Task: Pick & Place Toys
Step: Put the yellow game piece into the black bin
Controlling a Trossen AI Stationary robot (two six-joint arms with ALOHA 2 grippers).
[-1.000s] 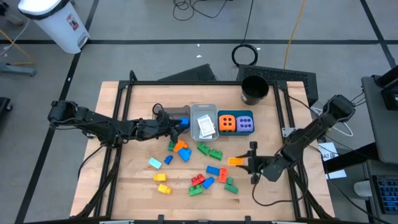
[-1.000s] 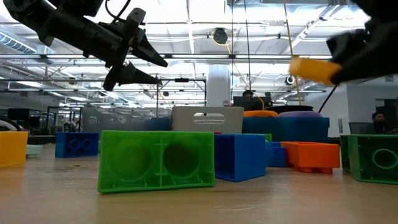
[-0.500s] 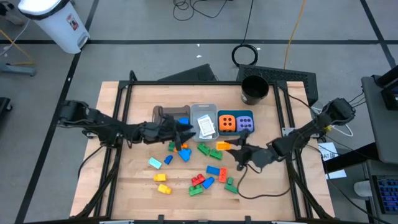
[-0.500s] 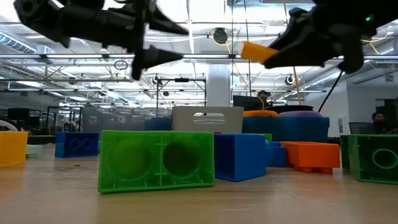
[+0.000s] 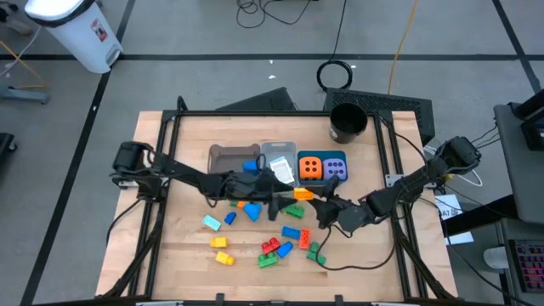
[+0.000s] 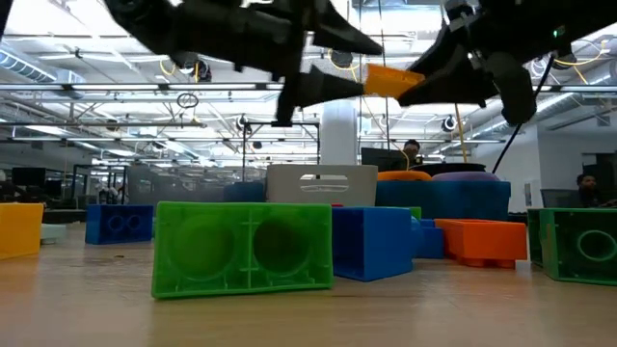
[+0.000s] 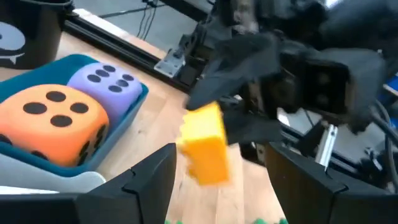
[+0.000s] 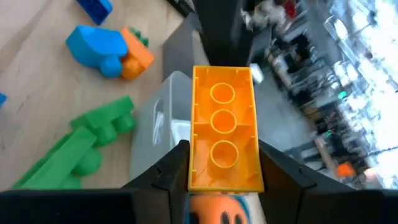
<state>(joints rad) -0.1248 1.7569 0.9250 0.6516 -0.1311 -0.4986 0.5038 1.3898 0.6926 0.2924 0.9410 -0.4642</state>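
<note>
While most bricks lie loose on the table, the sorting looks only partly done.

Progress: the orange dotted cube (image 5: 310,167) and purple dotted cube (image 5: 334,168) sit in the teal bin (image 5: 322,155), a white card (image 5: 281,172) in the clear bin (image 5: 277,150), and a blue brick (image 5: 251,165) in the grey bin (image 5: 223,154).

Left to do: about a dozen bricks, among them a green brick (image 5: 267,260) and yellow brick (image 5: 223,257), are scattered at 6 o'clock of the bins.

Right gripper (image 8: 219,163): clamped on the orange brick (image 8: 222,135), carried in the air just at 6 o'clock of the teal bin.

Left gripper (image 7: 219,165): fingers apart and empty, facing that brick from its 9 o'clock side, nearly meeting the right gripper.

Change: a second ago the right gripper held the brick just at 3 o'clock of the table's centre; it has since swung toward the bins, while the left arm has stretched from the grey bin across to the centre.
</note>
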